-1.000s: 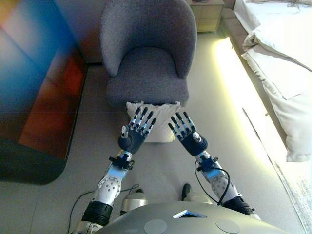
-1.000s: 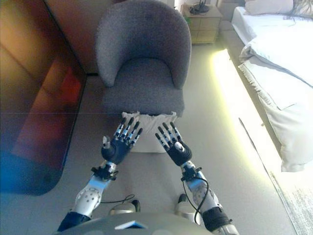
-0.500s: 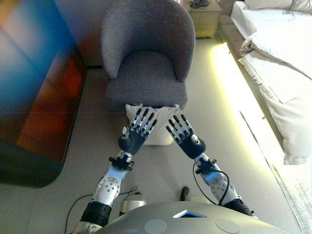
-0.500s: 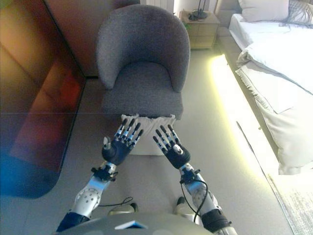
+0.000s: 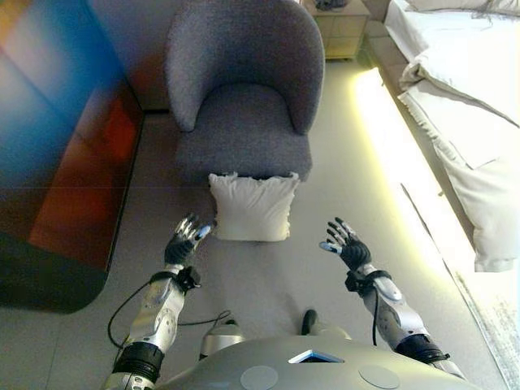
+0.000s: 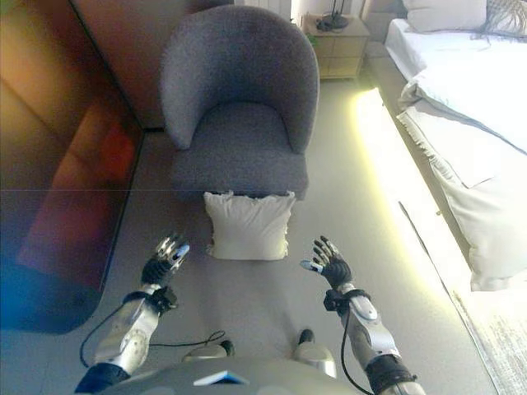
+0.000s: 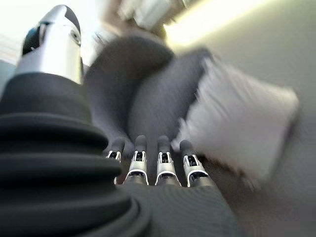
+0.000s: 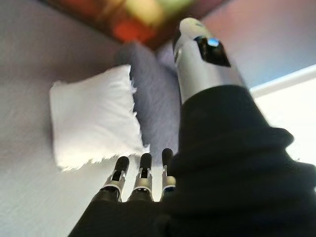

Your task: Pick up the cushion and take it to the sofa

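A white cushion (image 5: 252,206) with frayed edges lies on the grey floor, leaning against the front of a grey armchair (image 5: 244,97). My left hand (image 5: 184,239) hangs open to the cushion's left, a short way off it. My right hand (image 5: 347,244) is open to the cushion's right, also apart from it. The left wrist view shows the cushion (image 7: 242,123) past straight fingers (image 7: 163,163); in the right wrist view the cushion (image 8: 94,118) lies beyond that hand's fingers (image 8: 140,180). Neither hand touches the cushion.
A dark glossy cabinet (image 5: 57,146) stands along the left. A bed with white bedding (image 5: 463,97) runs along the right, with a lit strip on the floor beside it. A wooden nightstand (image 6: 338,41) stands behind the armchair.
Both hands have drawn back from over the cushion and spread outward, the left to the left and the right to the right. The cushion now shows whole.
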`<state>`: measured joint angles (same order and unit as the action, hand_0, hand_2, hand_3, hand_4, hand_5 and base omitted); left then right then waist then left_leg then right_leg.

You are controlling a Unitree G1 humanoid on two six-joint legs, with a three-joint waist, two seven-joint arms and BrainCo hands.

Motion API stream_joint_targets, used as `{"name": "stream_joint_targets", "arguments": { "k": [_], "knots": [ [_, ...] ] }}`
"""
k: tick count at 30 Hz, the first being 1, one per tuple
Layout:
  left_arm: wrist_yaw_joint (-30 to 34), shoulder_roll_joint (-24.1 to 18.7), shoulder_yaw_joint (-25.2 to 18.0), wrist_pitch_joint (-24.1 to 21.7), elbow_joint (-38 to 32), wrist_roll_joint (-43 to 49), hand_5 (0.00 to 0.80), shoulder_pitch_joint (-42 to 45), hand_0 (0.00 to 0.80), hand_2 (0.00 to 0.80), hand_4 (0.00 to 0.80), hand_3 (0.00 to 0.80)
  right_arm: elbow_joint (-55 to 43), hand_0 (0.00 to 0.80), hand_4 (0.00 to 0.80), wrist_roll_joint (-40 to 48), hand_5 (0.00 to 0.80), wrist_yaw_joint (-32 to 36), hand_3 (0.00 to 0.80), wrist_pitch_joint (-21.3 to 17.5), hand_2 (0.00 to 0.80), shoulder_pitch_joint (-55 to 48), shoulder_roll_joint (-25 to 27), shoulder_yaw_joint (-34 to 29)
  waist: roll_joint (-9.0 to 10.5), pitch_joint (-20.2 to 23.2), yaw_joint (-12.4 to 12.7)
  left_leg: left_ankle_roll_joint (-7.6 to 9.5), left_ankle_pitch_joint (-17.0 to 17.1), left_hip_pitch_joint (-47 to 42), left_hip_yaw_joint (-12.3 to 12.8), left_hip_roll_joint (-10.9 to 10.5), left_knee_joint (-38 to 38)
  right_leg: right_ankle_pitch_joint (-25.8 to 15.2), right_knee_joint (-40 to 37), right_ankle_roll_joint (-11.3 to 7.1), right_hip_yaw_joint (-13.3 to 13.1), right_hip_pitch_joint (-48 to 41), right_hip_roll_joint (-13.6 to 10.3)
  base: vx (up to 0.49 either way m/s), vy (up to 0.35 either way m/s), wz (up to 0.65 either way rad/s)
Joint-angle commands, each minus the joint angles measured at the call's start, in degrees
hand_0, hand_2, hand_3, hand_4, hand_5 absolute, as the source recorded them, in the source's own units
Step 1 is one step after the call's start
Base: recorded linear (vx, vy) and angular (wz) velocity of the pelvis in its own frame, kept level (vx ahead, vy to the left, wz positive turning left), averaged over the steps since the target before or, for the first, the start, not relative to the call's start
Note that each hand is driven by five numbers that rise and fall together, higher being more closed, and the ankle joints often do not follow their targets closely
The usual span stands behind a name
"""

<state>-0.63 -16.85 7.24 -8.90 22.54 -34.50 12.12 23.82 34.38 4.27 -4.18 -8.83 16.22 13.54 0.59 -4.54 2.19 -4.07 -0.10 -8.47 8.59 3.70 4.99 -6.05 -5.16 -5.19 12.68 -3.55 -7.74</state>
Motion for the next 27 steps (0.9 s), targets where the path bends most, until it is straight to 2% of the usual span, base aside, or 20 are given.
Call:
{"name": "stream_joint_targets", "arguments": {
  "k": [1, 3, 5, 8, 12, 13, 15, 17, 19, 20, 22, 25, 27],
  "knots": [
    [1.1, 0.9, -3.3, -7.2, -0.4, -0.3, 0.000, -0.5, 0.000, 0.000, 0.000, 0.000, -2.2, 0.000, 0.000, -1.4, 0.000, -1.4, 0.000, -3.1, 0.000, 1.8, -1.7, -3.9, 0.43, -3.4, -1.0, 3.10, -1.7, 3.0, 2.7, -2.5, -1.9, 4.5, 2.0, -1.28, 0.5, -1.7, 0.2, 0.020, 0.109, 0.01],
    [1.3, 1.5, -3.8, -8.9, 0.1, 0.5, 0.000, 0.5, 0.000, 0.000, 0.000, 0.000, -2.0, 0.000, 0.000, -3.4, 0.000, -3.2, 0.000, -4.0, 0.000, 1.1, -2.2, -4.6, 0.58, -3.8, -1.0, 3.55, -2.4, 3.3, 2.8, -2.8, -2.9, 4.6, 2.8, -1.61, 0.1, -1.4, -0.5, 0.023, 0.112, 0.01],
    [1.7, 1.3, -4.1, -9.3, -0.4, 1.7, 0.000, 1.0, 0.000, 0.000, 0.000, 0.000, -2.2, 0.000, 0.000, -2.1, 0.000, -3.6, 0.000, -3.3, 0.000, 1.0, -2.6, -5.1, 0.74, -4.3, -0.8, 4.07, -3.1, 3.6, 3.0, -3.1, -4.3, 4.6, 3.9, -2.14, -0.1, -1.1, -1.5, 0.028, 0.129, -0.01],
    [3.4, 0.6, -4.7, -8.6, -0.9, -0.2, 0.000, 1.0, 0.000, 0.000, 0.000, 0.000, -1.9, 0.000, 0.000, -0.3, 0.000, -1.6, 0.000, -3.5, 0.000, 0.9, -3.2, -5.7, 0.76, -4.8, -0.6, 5.01, -4.1, 4.1, 3.5, -3.5, -6.2, 4.8, 6.2, -3.13, -0.6, -0.5, -3.2, 0.045, 0.137, 0.01],
    [5.6, -0.1, -4.8, -6.6, -1.7, -2.0, 0.000, -0.2, 0.000, 0.000, 0.000, 0.000, -1.9, 0.000, 0.000, 1.2, 0.000, -1.3, 0.000, -3.9, 0.000, 2.1, -3.9, -5.7, 0.67, -5.4, 0.0, 6.48, -4.8, 5.4, 2.8, -4.3, -7.8, 3.8, 11.8, -3.57, -1.7, 1.0, -6.5, 0.032, 0.131, 0.04],
    [5.9, -0.8, -4.4, -5.7, -2.6, -2.4, 0.000, -0.8, 0.000, 0.000, 0.000, 0.000, -2.2, 0.000, 0.000, 2.8, 0.000, -1.9, 0.000, -4.1, 0.000, 2.8, -4.4, -5.7, 0.40, -5.9, 0.2, 7.71, -5.2, 6.5, 1.9, -5.2, -9.2, 1.5, 17.9, -3.19, -2.5, 3.4, -8.4, 0.010, 0.185, 0.05],
    [6.0, -0.9, -4.4, -4.5, -3.2, -3.2, 0.000, -1.6, 0.000, 0.000, 0.000, 0.000, -2.9, 0.000, 0.000, 2.8, 0.000, -2.9, 0.000, -4.5, 0.000, 2.8, -4.8, -5.7, -0.53, -6.5, 0.2, 9.05, -5.7, 7.3, 1.2, -6.0, -10.4, -1.4, 29.1, -2.54, -4.7, 8.6, -11.0, 0.003, 0.237, 0.15],
    [6.2, -0.9, -4.6, -2.9, -3.9, -4.7, 0.000, -1.8, 0.000, 0.000, 0.000, 0.000, -4.2, 0.000, 0.000, 2.7, 0.000, -3.6, 0.000, -5.2, 0.000, 1.3, -5.0, -5.7, -1.44, -7.3, -0.5, 9.80, -6.5, 7.1, 0.2, -6.6, -11.2, -4.2, 36.9, -2.17, -7.1, 13.4, -11.7, 0.076, 0.219, 0.18],
    [6.7, -0.8, -5.1, -2.3, -4.2, -4.6, 0.000, -1.3, 0.000, 0.000, 0.000, 0.000, -4.9, 0.000, 0.000, 2.5, 0.000, -3.2, 0.000, -5.1, 0.000, -0.3, -5.0, -6.2, -1.81, -7.4, -1.1, 9.73, -7.1, 6.5, -0.2, -6.9, -11.8, -4.9, 38.9, -1.97, -8.3, 14.9, -11.6, 0.148, 0.114, 0.28],
    [6.6, -0.9, -4.9, -2.5, -4.5, -4.3, 0.000, -0.9, 0.000, 0.000, 0.000, 0.000, -5.5, 0.000, 0.000, 2.2, 0.000, -2.8, 0.000, -5.1, 0.000, -2.2, -4.8, -6.7, -1.63, -7.3, -2.2, 9.65, -8.0, 5.9, -1.2, -7.3, -12.5, -5.4, 37.1, -2.06, -9.9, 16.0, -10.2, 0.179, 0.040, 0.24],
    [6.5, -1.3, -4.5, -2.5, -5.0, -5.0, 0.000, -0.6, 0.000, 0.000, 0.000, 0.000, -5.8, 0.000, 0.000, 2.6, 0.000, -2.9, 0.000, -4.9, 0.000, -4.2, -4.3, -7.5, -0.77, -6.9, -3.7, 9.55, -9.3, 5.5, -2.3, -8.2, -13.3, -6.0, 31.8, -2.51, -11.4, 17.2, -7.9, 0.223, -0.054, 0.18],
    [5.7, -1.5, -3.1, -3.0, -4.8, -6.5, 0.000, -1.6, 0.000, 0.000, 0.000, 0.000, -4.2, 0.000, 0.000, 4.8, 0.000, -2.9, 0.000, -5.6, 0.000, -4.3, -4.1, -8.2, 1.71, -7.1, -5.7, 9.22, -12.5, 4.4, -3.9, -9.6, -15.4, -6.1, 19.3, -4.18, -11.7, 18.2, -5.9, 0.254, -0.135, 0.28],
    [5.3, -1.6, -2.2, -3.4, -4.4, -6.9, 0.000, -2.3, 0.000, 0.000, 0.000, 0.000, -3.3, 0.000, 0.000, 6.0, 0.000, -2.6, 0.000, -5.9, 0.000, -3.8, -3.7, -8.6, 2.79, -7.3, -6.8, 9.11, -14.3, 3.1, -4.6, -10.0, -15.8, -5.7, 12.7, -5.08, -10.1, 18.8, -4.2, 0.303, -0.119, 0.32]
  ]
}}
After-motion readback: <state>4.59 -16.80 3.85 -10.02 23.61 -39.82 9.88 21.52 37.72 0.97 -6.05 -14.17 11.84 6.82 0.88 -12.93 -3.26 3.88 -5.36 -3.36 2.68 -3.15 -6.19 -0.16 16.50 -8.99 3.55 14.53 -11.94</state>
